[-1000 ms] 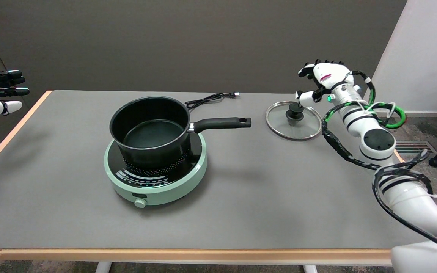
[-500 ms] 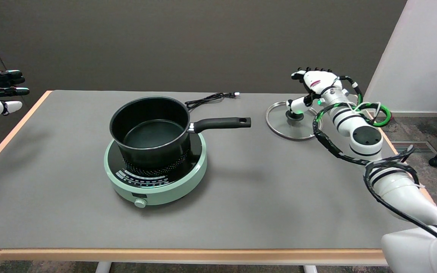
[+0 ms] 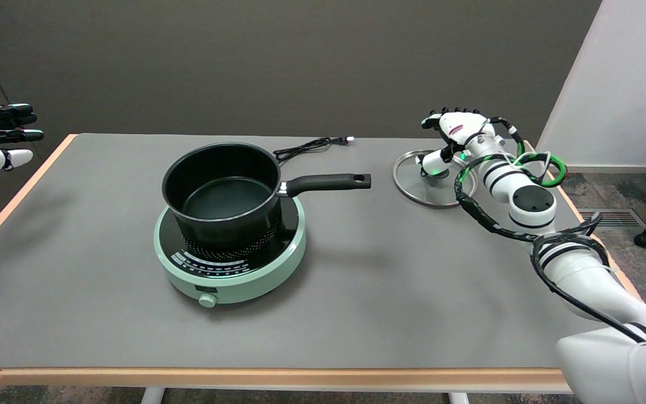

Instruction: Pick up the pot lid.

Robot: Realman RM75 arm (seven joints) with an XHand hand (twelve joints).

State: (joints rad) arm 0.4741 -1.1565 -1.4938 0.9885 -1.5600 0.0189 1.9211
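Right hand [image 3: 451, 134] over the glass lid [image 3: 432, 185], thumb at the knob, fingers spread; can't tell if it grips. Lid flat near the table's [image 3: 356, 292] right edge, pot [image 3: 222, 191] well left.

1 pot lid [image 3: 432, 185], 1 pot [image 3: 222, 193], 1 cooktop [image 3: 233, 264], 1 cable [image 3: 312, 146]

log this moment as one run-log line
right hand: open, thumb at knob | pot lid: flat on table, not lifted | pot: on cooker
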